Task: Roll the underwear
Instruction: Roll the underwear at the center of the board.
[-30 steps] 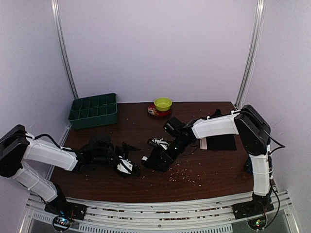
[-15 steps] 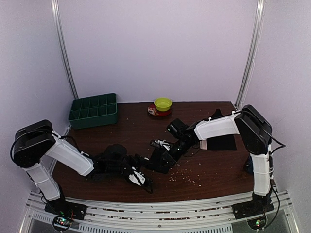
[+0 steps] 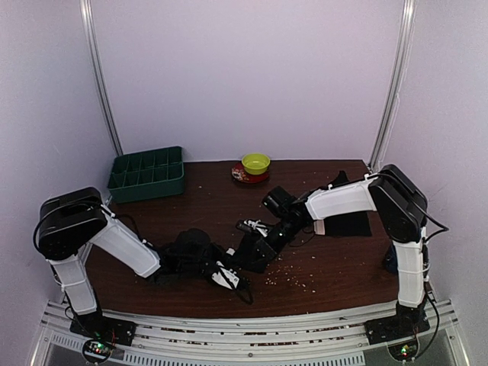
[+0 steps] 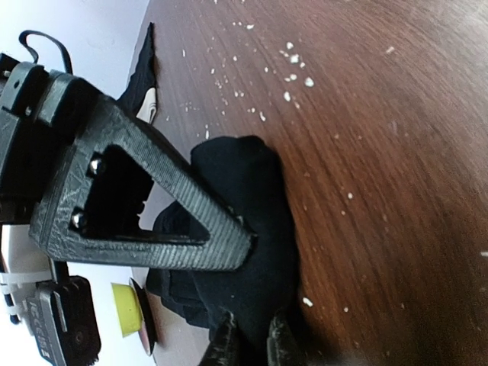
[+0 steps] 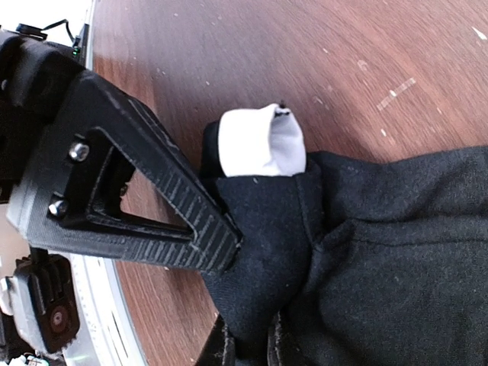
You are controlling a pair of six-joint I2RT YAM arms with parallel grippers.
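Left arm (image 3: 126,248) extends low from its raised shoulder toward centre, forearm almost level. The left gripper (image 4: 252,341) lies on its side, fingers drawn nearly together and pinching the underwear (image 4: 244,198). Right arm (image 3: 339,200) slopes down from its shoulder toward centre-left; the right gripper (image 5: 248,343) is held low, its fingers likewise closed tight on black fabric, just beside the left gripper.

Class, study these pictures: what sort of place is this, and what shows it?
Probably a robot lab test cell: a left arm and right arm bolted by a wooden table, plain pale walls closing it in, and props like a green tray.
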